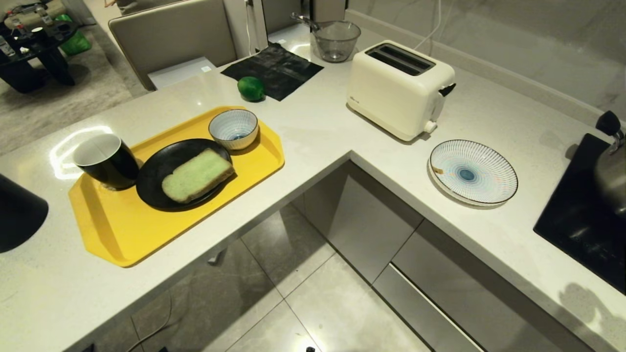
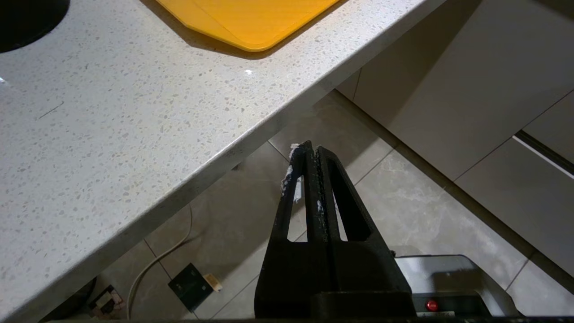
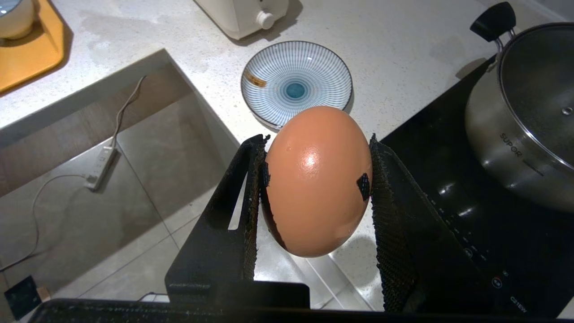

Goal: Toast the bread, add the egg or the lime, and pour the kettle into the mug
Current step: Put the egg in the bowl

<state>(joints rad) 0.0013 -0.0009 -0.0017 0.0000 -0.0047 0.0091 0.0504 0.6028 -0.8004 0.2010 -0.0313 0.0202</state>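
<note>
Egg [image 3: 316, 179] sits clamped in the right gripper [image 3: 316, 188] near the striped plate [image 3: 296, 83], while the left gripper [image 2: 309, 154] hangs with jaws closed.

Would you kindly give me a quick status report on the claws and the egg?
Right claw shut on the egg, above the counter edge near the striped plate. Left claw shut, empty, parked just past the counter edge. Nothing in the way.

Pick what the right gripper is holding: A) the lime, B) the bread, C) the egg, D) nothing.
C: the right wrist view shows the egg clamped between the right gripper's fingers, while the lime sits on the counter and the bread lies on its black plate.
</note>
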